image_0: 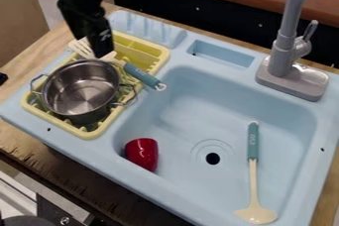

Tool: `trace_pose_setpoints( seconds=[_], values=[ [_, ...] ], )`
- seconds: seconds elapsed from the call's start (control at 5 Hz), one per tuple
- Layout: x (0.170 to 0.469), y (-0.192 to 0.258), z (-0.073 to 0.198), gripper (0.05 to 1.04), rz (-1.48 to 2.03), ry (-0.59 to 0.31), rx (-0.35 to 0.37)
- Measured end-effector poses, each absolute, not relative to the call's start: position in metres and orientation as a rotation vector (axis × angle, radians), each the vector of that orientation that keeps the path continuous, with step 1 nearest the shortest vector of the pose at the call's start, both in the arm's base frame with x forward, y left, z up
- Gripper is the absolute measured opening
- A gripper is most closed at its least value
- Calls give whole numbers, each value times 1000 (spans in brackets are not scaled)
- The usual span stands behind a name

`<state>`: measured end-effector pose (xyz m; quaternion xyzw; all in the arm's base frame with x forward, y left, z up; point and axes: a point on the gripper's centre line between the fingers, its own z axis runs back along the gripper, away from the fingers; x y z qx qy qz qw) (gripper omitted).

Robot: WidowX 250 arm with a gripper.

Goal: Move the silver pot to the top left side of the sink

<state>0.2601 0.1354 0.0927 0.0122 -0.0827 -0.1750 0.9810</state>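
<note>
The silver pot [81,90] rests upright in the yellow dish rack [99,130], on the left part of the light blue sink [198,61]. Its two wire handles point left and right. My gripper [103,54] hangs at the pot's far rim, over the back part of the rack. Whether it touches the rim I cannot tell.
A spatula with a teal handle [142,75] lies across the rack behind the pot. In the basin are a red cup [142,154] and a ladle with a teal handle [253,141]. A grey faucet [285,54] stands at the back right.
</note>
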Motion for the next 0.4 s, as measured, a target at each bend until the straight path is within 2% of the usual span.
trace_pose_setpoints(
  seconds=[0.2, 0.4],
  values=[
    [252, 145, 91, 990, -414, -146, 45],
    [253, 153, 91, 990, -429, -163, 66]
  ],
)
